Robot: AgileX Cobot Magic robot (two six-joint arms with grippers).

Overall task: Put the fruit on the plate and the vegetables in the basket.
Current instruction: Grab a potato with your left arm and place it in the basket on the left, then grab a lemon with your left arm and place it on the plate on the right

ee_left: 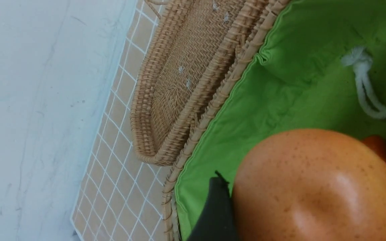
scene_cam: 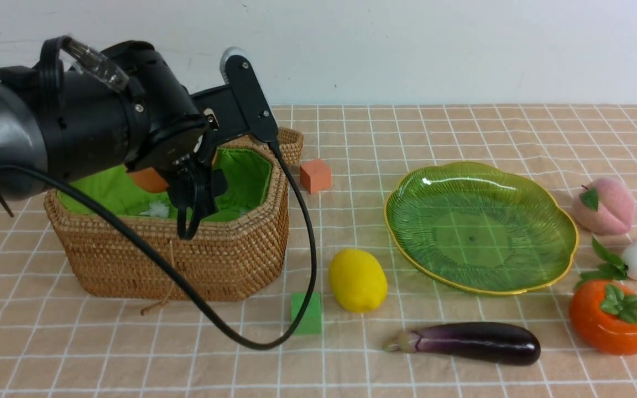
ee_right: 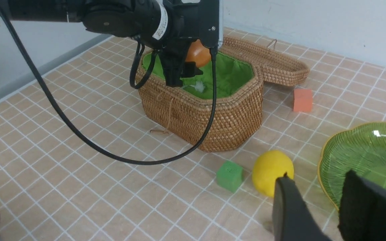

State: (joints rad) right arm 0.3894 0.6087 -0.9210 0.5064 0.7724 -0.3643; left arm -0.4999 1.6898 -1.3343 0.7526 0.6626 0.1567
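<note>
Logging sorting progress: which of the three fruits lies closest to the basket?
The yellow lemon, lying between the basket and the plate, beside the green cube. The peach and persimmon lie beyond the plate, on its right.

The glossy black cylindrical left arm (scene_cam: 75, 121) bears silver screws (scene_cam: 245, 65) and a looping black cable (scene_cam: 308, 221), and the right gripper (ee_right: 316, 179) has matte black fingers (ee_right: 290, 207).

No legible text, brand, number or sign in any view.

Right wrist view: white sticker (ee_right: 161, 20) wraps the left arm (ee_right: 119, 16) near its wrist, at about 11 o'clock from the basket (ee_right: 213, 110). It carries dark print, too small and blurred to read.

Front and left wrist views: nothing readable.
</note>
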